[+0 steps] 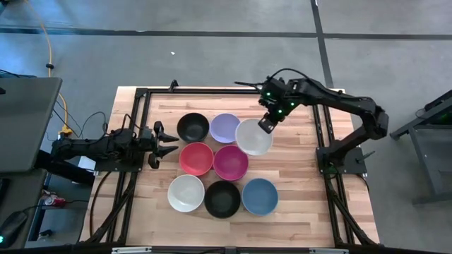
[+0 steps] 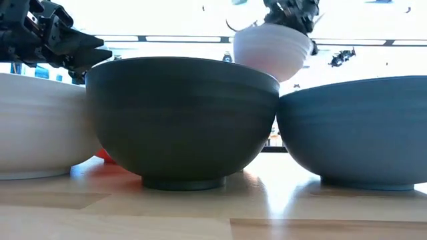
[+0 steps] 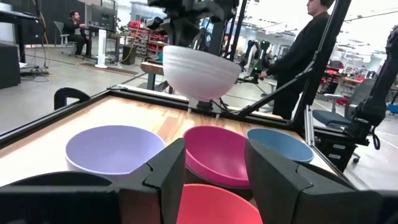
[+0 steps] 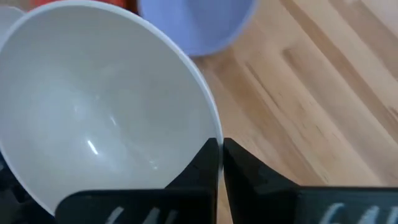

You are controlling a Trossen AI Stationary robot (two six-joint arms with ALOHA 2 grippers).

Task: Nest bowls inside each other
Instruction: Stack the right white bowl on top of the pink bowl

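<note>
**Jaws lift one white bowl off the table**

Jaws of our right gripper (image 1: pixel 266 125) are pinched on the rim of a white bowl (image 1: pixel 254 137). We hold it up in the air near the middle of the table (image 1: pixel 296 212), next to the lavender bowl (image 1: pixel 224 127). Our left gripper (image 1: pixel 167 141) waits at the left side, jaws partly apart with nothing in them, pointing at the red bowl (image 1: pixel 196 159). A person (image 3: pixel 305 56) stands behind the table. We count eight bowls: two white, two black, one lavender, one red, one magenta, one blue.
</note>
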